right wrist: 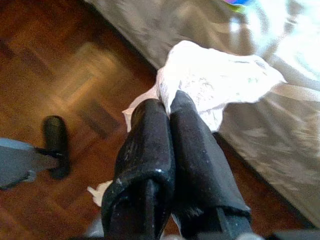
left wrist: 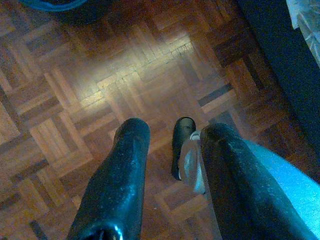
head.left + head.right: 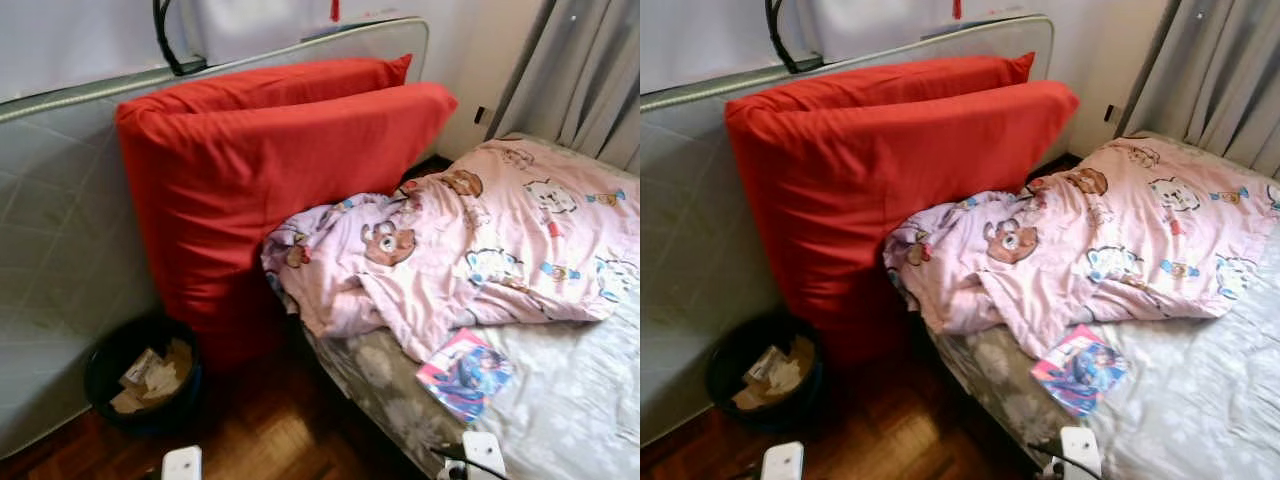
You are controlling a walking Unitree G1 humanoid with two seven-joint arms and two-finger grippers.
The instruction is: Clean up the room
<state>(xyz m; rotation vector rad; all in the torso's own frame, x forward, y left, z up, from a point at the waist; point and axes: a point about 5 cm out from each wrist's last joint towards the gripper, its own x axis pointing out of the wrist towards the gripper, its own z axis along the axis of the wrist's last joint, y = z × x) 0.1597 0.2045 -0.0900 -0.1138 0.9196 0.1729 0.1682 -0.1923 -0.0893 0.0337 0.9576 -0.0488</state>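
From our head cameras we look down on a bed (image 3: 590, 400) with a crumpled pink blanket (image 3: 470, 250) heaped across it and a colourful booklet (image 3: 463, 372) lying on the grey sheet, just ahead of where our right arm comes up. Two red cushions (image 3: 270, 170) lean upright against a grey mattress (image 3: 60, 250) that stands propped by the wall, probably parked there to free floor space. A dark bin (image 3: 140, 375) with paper scraps sits on the wooden floor (image 3: 270, 430), ahead of our left arm and well to the left of the right claw. That bin looks like the place for rubbish, and the corner of the bed lies between it and our right side.

In the left wrist view, our left claw (image 2: 170, 145) hangs over the parquet with its fingers spread apart and nothing between them. The bin's blue rim (image 2: 50, 4) lies well beyond the fingertips, and the dark side of the bed runs along one flank.

In the right wrist view, our right claw (image 1: 167, 107) is closed tight on a crumpled white tissue (image 1: 210, 82), which bunches out past the fingertips. It is pinched at one edge, so the rest hangs loose. The bed's grey sheet lies just beyond the claw. We judge that the tissue must be carried across to the bin, clearing the bed corner on the way.
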